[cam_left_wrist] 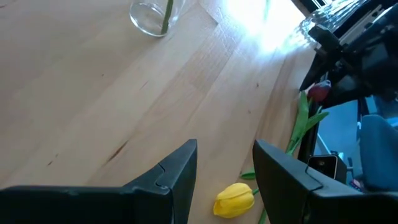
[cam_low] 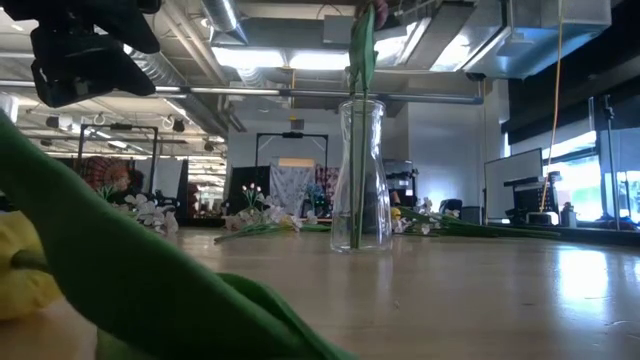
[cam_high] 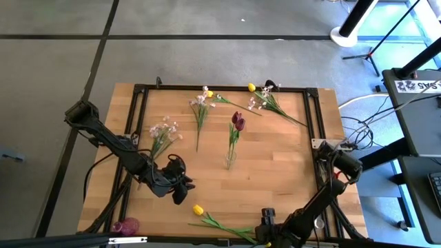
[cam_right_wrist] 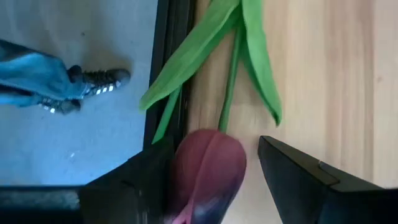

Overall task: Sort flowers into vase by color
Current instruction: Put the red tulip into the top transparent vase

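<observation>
A clear glass vase (cam_high: 230, 162) (cam_low: 360, 180) stands mid-table and holds dark red tulips (cam_high: 238, 122). One yellow tulip (cam_high: 198, 209) (cam_left_wrist: 235, 200) lies on its side near the near edge. My left gripper (cam_high: 182, 195) (cam_left_wrist: 225, 155) hovers part open just beyond its bloom. My right gripper (cam_high: 266, 227) (cam_right_wrist: 214, 146) is at the near edge, open. A dark red tulip bloom (cam_right_wrist: 208, 168) lies between its fingers, with the stem and leaves (cam_right_wrist: 233, 68) running away along the table frame. My right gripper has the dark red tulip bloom (cam_right_wrist: 186, 168) lying close to both fingers. I cannot tell whether either finger touches it. The flower lies on the table by the frame rail.
White-pink sprays (cam_high: 164, 131) (cam_high: 200, 105) (cam_high: 267, 100) and two more yellow tulips (cam_high: 251, 87) lie along the far side. A pinkish object (cam_high: 127, 226) sits at the near left corner. A black metal frame (cam_high: 313, 124) borders the table. A person's shoes (cam_right_wrist: 93, 84) show on the floor.
</observation>
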Controlling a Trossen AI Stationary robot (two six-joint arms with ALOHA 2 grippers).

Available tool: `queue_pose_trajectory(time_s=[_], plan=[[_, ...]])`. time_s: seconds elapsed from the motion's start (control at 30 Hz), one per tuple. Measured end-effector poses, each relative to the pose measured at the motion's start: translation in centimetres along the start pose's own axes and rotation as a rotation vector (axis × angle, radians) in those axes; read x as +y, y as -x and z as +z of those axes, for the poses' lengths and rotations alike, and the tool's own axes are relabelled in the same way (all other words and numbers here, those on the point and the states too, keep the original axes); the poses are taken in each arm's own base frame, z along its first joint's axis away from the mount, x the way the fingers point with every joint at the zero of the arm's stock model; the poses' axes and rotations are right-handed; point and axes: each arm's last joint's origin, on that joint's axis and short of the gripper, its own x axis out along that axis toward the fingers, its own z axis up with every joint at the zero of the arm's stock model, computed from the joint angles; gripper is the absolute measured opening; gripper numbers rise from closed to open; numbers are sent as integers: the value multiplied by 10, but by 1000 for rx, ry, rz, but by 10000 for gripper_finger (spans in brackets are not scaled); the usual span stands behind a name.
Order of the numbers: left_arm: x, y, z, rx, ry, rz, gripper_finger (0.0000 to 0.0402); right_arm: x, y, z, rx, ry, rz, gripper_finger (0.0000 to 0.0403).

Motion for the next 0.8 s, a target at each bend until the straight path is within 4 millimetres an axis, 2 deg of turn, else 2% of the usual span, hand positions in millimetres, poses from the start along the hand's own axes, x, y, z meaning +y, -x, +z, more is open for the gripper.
queue_pose_trajectory(time_s=[0.2,0.53,0.67,0.8], plan=[[0,0,0,0,19,1,151,-5,-4,3,-12,-28,-29,218],[0,1,0,19,20,-6,151,-13,-3,11,10,-52,-35,91],[-6,8,6,49,1,-20,151,-17,12,12,40,-46,-46,57],[-29,22,23,16,-65,-91,151,-26,48,19,53,-45,-60,45]])
